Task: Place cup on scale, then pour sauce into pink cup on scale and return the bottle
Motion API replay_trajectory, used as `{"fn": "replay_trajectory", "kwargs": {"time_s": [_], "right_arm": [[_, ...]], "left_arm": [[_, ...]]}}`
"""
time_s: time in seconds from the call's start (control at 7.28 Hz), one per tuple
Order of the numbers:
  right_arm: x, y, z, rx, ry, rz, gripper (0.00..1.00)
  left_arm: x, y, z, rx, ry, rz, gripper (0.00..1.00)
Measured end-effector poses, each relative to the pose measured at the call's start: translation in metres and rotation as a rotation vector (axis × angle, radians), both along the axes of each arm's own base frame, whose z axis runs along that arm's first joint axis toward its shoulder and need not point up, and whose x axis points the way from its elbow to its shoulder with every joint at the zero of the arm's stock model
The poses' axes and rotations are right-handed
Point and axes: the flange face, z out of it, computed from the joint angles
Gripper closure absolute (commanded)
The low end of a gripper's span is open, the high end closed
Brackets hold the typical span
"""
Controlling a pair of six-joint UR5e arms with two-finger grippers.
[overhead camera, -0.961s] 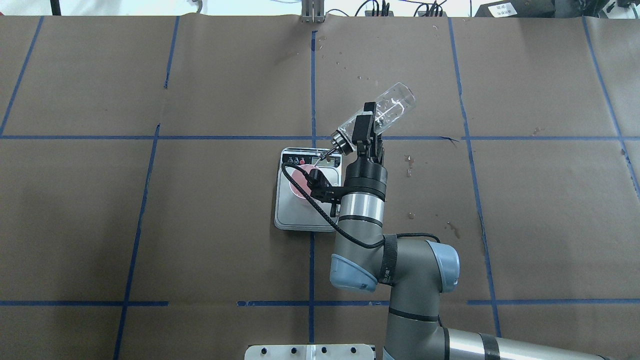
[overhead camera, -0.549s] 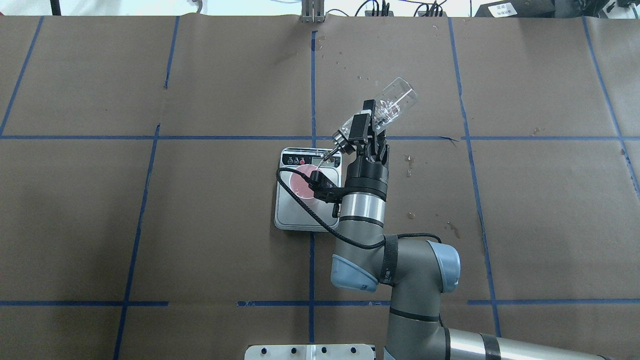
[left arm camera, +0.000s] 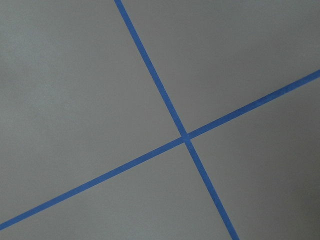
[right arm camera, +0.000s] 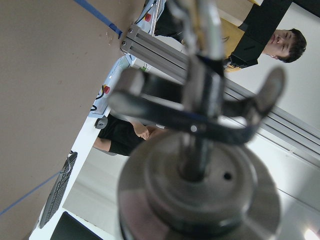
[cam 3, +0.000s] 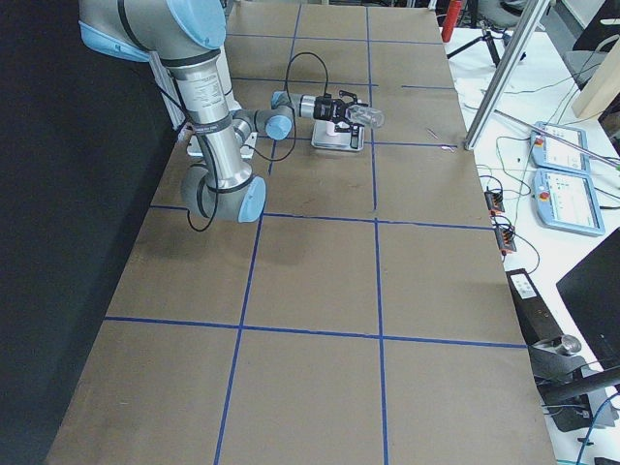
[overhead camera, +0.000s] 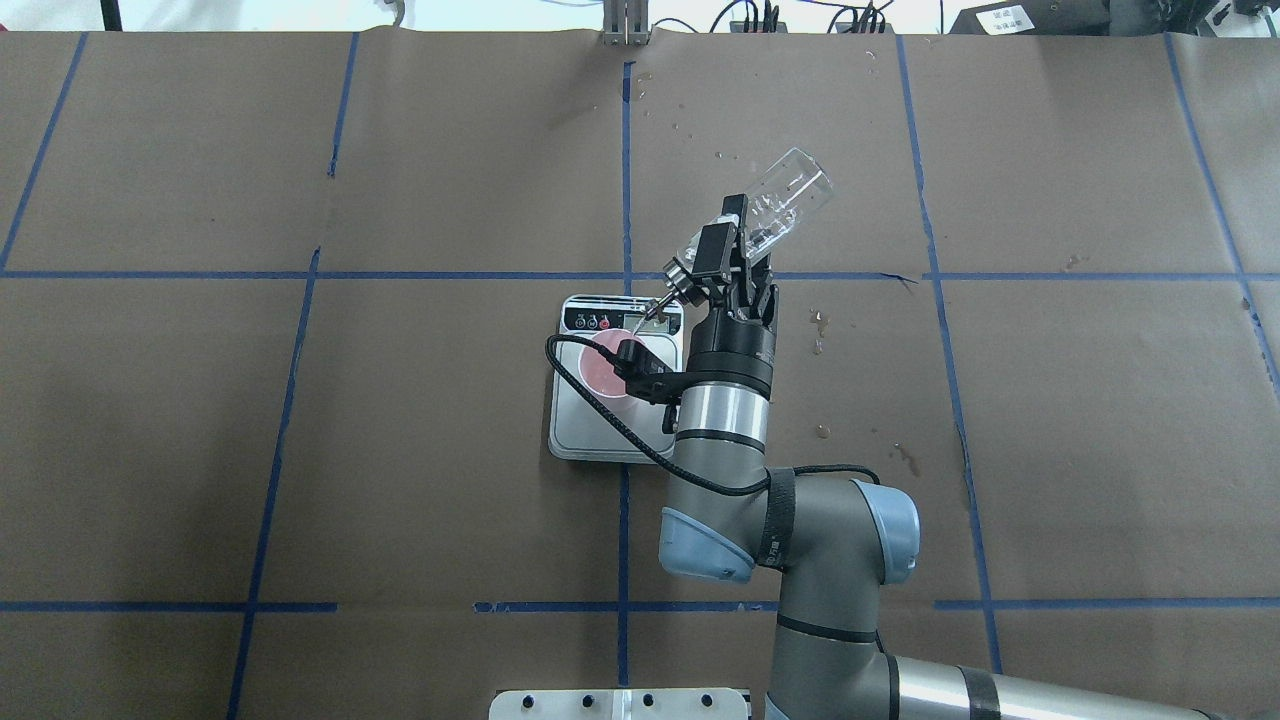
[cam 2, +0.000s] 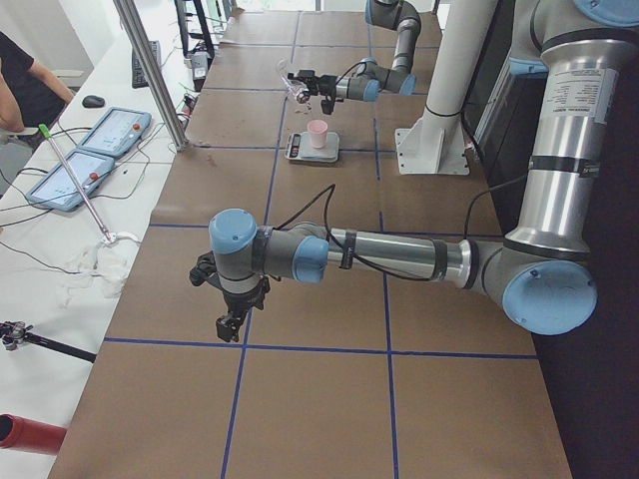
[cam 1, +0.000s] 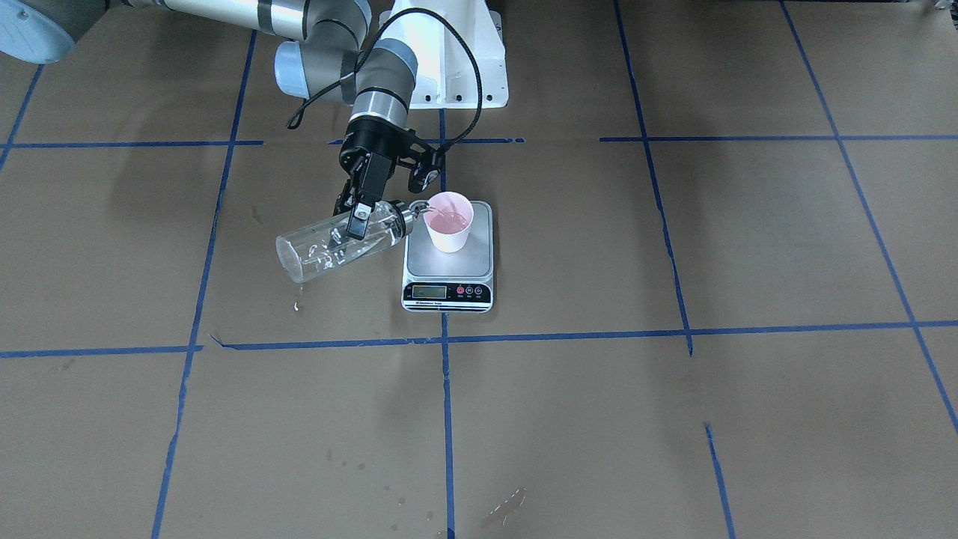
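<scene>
Two notes: right fingers [cam 1: 361,215] grip bottle [cam 1: 318,253] tilted so it feeds the cup [cam 1: 449,233] on your scale [cam 1: 479,258]; left fingers [cam 2: 229,325], empty, but open or closed, can't tell.

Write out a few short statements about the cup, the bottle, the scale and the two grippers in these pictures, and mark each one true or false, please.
1. The cup stands upright on the platform of the scale. True.
2. The bottle stands upright beside the scale. False: the right gripper holds it off the surface, tipped over, with its spout end at the cup's rim.
3. The left gripper grips the cup. False: it hangs over the table, far from the scale, and nothing grips the cup.
4. The scale's display strip faces away from the robot's base. True.
</scene>
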Motion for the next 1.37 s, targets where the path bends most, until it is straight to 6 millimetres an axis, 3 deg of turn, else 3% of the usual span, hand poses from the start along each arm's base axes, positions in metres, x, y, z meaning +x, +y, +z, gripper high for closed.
{"fn": "replay_trajectory", "kwargs": {"time_s": [0.69, 1.37], "right_arm": [[-0.006, 0.000, 0.020, -0.022, -0.347, -0.025, 1.00], [-0.005, 0.006, 0.009, -0.053, -0.825, -0.072, 1.00]], "left_arm": [[0.000, -0.003, -0.007, 0.012, 0.000, -0.001, 0.00], [0.000, -0.004, -0.010, 0.014, 0.000, -0.002, 0.00]]}}
